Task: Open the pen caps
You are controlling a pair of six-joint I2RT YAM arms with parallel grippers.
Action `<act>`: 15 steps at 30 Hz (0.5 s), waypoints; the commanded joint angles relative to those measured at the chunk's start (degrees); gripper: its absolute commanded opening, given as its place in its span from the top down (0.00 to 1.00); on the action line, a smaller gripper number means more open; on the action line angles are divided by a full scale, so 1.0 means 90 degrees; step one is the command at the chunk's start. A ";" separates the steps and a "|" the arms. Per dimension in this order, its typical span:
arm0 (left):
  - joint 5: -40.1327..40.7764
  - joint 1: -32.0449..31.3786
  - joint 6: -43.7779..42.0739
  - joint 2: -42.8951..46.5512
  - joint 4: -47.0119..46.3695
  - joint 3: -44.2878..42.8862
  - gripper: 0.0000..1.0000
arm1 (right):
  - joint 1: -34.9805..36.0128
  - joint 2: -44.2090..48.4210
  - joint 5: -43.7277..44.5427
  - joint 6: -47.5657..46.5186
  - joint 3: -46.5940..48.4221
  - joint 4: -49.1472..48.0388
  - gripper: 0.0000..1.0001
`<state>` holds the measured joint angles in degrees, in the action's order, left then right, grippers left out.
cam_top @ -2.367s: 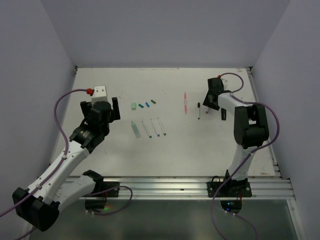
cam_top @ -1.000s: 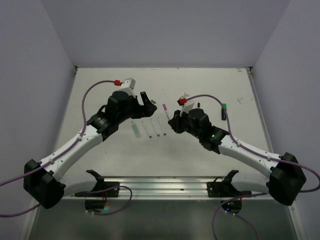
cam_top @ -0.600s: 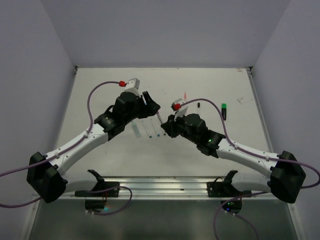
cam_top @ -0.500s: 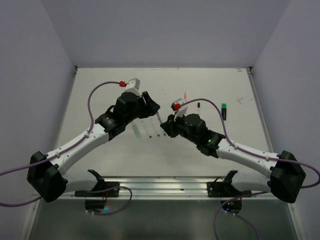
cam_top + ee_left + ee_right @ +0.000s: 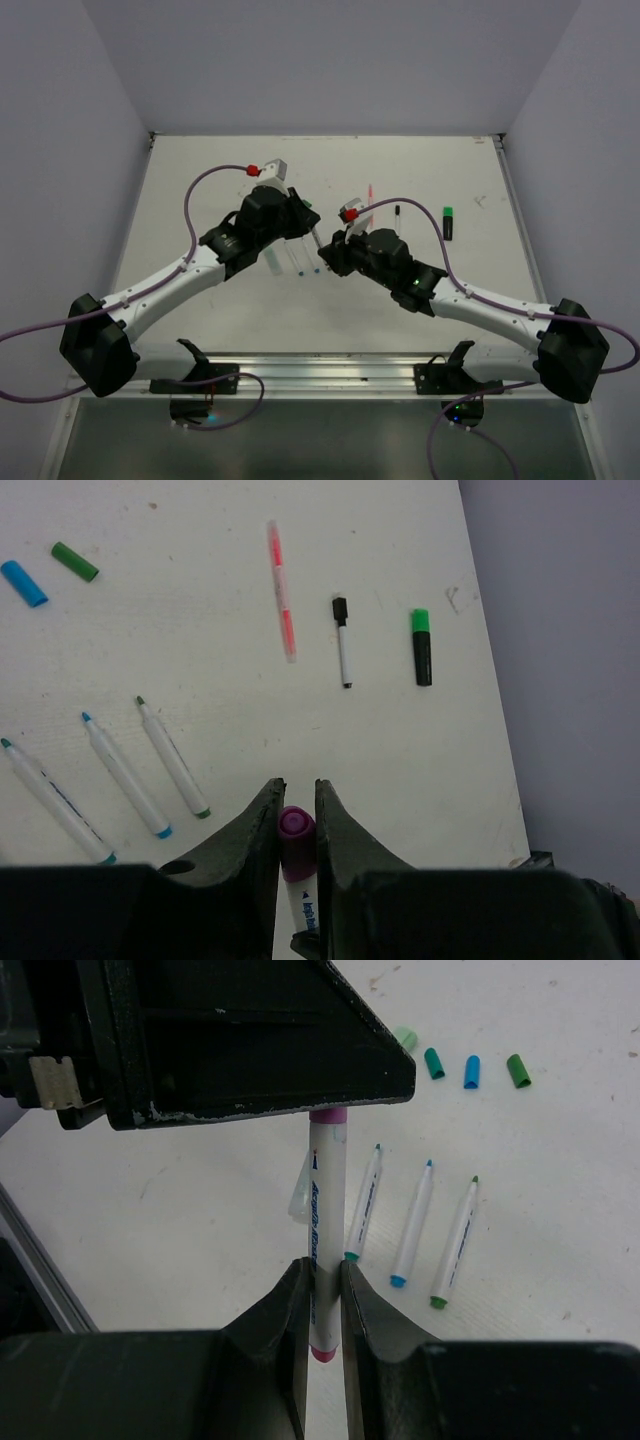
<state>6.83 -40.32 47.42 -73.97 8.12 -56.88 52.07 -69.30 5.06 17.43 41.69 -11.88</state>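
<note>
While the left arm (image 5: 180, 275) and right arm (image 5: 470, 295) meet nose to nose over the middle of the white surface (image 5: 200, 170), the top view shows a white pen (image 5: 315, 238) bridging them. From here I cannot tell how the jaws stand. A black highlighter (image 5: 449, 222) with a green end lies well apart to the right.

From the left wrist, the left jaws are narrow, pinching the magenta cap (image 5: 295, 823), which is seated on the pen's end above the surface. Beyond lie a loose blue cap (image 5: 22, 583), a dark green cap (image 5: 75, 562) and three uncapped pens (image 5: 125, 777) side by side.

From the right wrist, the right jaws are clamped on the pen's barrel near its lower end, and the pen is held roughly level. Only a thin magenta ring of the cap shows under the left arm's black body. A pale green cap (image 5: 405, 1037) and a teal cap (image 5: 433, 1062) lie in a row with the blue and dark green ones.
</note>
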 commanded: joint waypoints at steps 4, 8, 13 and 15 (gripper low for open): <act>0.0315 -0.0052 0.0044 0.0084 -0.0307 -0.0027 0.96 | 0.0044 -0.0005 0.0112 -0.0091 -0.0091 -0.0438 1.00; 0.0354 -0.0052 0.0024 0.0211 -0.0365 0.0041 1.00 | 0.0034 0.0014 -0.0005 -0.0003 -0.0286 -0.0652 0.74; 0.0238 -0.0061 -0.0112 0.0387 -0.0482 0.0216 1.00 | 0.0034 -0.0131 -0.0259 0.0143 -0.0277 -0.0760 0.53; 0.0092 -0.0052 -0.0171 0.0426 -0.0638 0.0323 1.00 | 0.0034 -0.0220 -0.0327 0.0163 -0.0150 -0.0731 0.52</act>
<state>7.84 -40.64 47.27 -72.38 6.66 -55.11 52.12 -70.15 3.77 18.37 39.00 -15.75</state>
